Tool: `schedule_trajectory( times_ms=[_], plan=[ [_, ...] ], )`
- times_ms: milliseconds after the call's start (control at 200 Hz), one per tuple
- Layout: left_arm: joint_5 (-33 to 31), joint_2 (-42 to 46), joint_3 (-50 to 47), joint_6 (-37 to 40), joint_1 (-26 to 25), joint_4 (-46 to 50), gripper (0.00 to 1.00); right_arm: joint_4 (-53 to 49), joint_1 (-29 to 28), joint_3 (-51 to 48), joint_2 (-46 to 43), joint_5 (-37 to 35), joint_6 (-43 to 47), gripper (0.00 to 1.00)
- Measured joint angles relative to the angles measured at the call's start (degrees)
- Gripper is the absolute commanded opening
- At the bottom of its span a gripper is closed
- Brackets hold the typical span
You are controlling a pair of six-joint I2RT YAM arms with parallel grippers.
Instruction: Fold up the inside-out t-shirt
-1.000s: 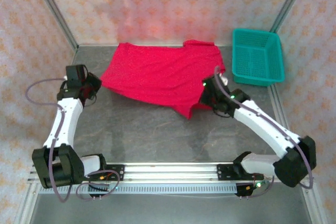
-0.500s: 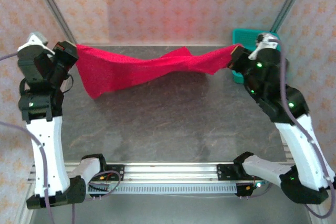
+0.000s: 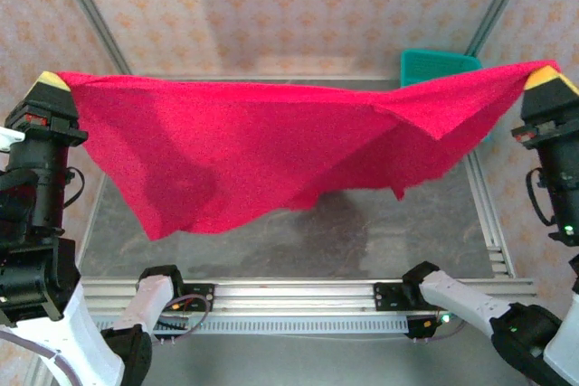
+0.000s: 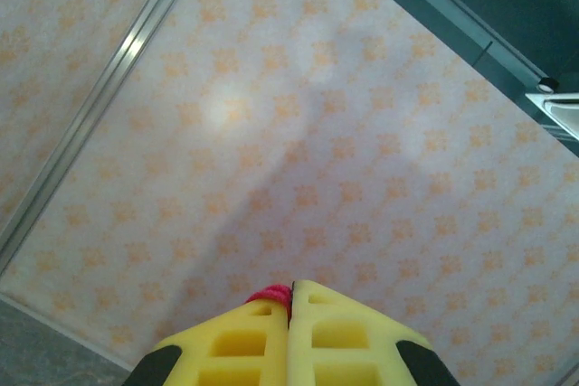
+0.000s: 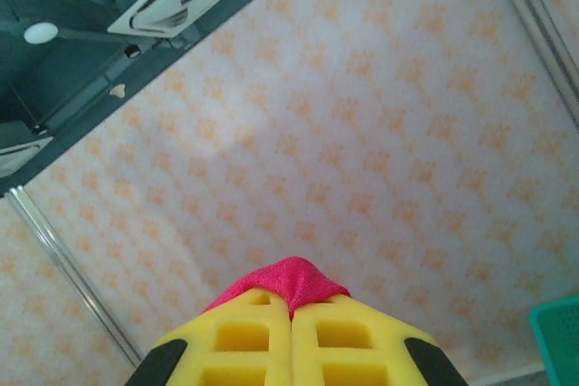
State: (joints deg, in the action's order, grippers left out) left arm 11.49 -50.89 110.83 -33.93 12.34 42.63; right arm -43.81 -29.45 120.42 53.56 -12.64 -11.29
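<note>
The left end effector (image 3: pixel 54 79) is raised high over the bench's left edge. Its two blocky yellow fingers are pressed together on one corner of the inside-out t-shirt (image 3: pixel 262 146). In the left wrist view, that end effector (image 4: pixel 291 291) has moulded, hollow-celled fingers meeting along a thin seam, and a small nub of the red t-shirt (image 4: pixel 270 295) pokes out at the tip. The right end effector (image 3: pixel 545 75) stands at a like height over the right edge, clamped on the opposite corner. In the right wrist view, the end effector (image 5: pixel 291 303) has a rounded fold of the t-shirt (image 5: pixel 288 276) bulging over its closed tips.

Between the two, the garment is stretched wide in the air across the bench (image 3: pixel 362 223). Its upper edge runs almost straight from grip to grip. The lower edge drapes unevenly, with a deep rounded lobe toward the left and a small pointed flap right of the middle. The cloth is matte, soft and finely speckled, with broad diagonal creases, and it throws a dim shadow on the dark, mottled grey surface.

A teal mesh basket (image 3: pixel 434 62) of rigid perforated plastic sits at the far right corner, mostly hidden behind the cloth.
</note>
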Motion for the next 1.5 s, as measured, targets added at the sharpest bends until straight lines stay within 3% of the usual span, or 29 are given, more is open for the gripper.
schedule_trajectory(
  times_ms=[135, 340, 525, 665, 756, 791, 831, 881, 911, 961, 1081, 1206, 1381, 1501],
  plan=[
    [0.3, -1.9, -1.9, 0.0, 0.0, -0.2, 0.00, -0.1, 0.0, 4.7, 5.5, -1.9, 3.0, 0.00],
    [3.0, -11.4, -13.1, 0.0, 0.0, -4.4, 0.00, 2.8, 0.4, 3.8, 21.0, -6.7, 8.9, 0.00],
    [4.6, -27.8, -25.5, 0.0, -1.0, -11.7, 0.00, 6.9, 4.3, -3.3, 37.5, -5.1, 9.8, 0.00],
    [4.7, -41.7, -28.4, 0.0, -3.6, -15.4, 0.00, 8.3, 7.9, -4.1, 51.6, -1.5, 7.7, 0.00],
    [4.3, -52.0, -25.6, 0.0, -4.9, -16.6, 0.15, 8.2, 9.6, 1.4, 63.4, 0.4, 5.7, 0.00],
    [4.0, -57.3, -22.4, 0.0, -5.2, -16.5, 0.22, 6.8, 10.3, 7.0, 69.7, 1.4, 4.7, 0.13],
    [3.6, -62.7, -18.4, 0.1, -5.5, -16.2, 0.40, 4.3, 11.1, 16.1, 77.7, 2.6, 3.4, 0.35],
    [2.8, -69.9, -12.0, 0.1, -5.6, -14.9, 0.48, 2.1, 12.0, 29.9, 88.6, 4.9, 1.6, 0.58],
    [2.4, -73.2, -8.5, 0.0, -5.6, -13.7, 0.51, 0.9, 12.7, 37.6, 94.6, 6.3, 0.4, 0.63],
    [0.9, -77.8, -3.2, 0.9, -5.6, -11.3, 0.52, 0.1, 13.8, 42.0, 99.8, 8.5, -1.9, 0.67],
    [-3.4, -78.1, -0.3, 1.0, -5.4, -6.6, 0.53, -1.3, 16.0, 32.0, 98.7, 12.1, -5.3, 0.70],
    [-5.3, -65.6, -9.6, 0.5, -5.6, -7.4, 0.52, -1.7, 17.0, 18.3, 91.9, 15.7, -7.2, 0.70],
    [2.5, -43.0, -30.4, -3.5, -8.0, -17.0, 0.50, -0.7, 15.8, 2.1, 78.8, 23.9, -9.6, 0.67],
    [7.7, -39.6, -42.1, -5.7, -11.4, -23.1, 0.49, 5.5, 14.4, -14.2, 68.6, 30.1, -12.3, 0.63]
  ],
)
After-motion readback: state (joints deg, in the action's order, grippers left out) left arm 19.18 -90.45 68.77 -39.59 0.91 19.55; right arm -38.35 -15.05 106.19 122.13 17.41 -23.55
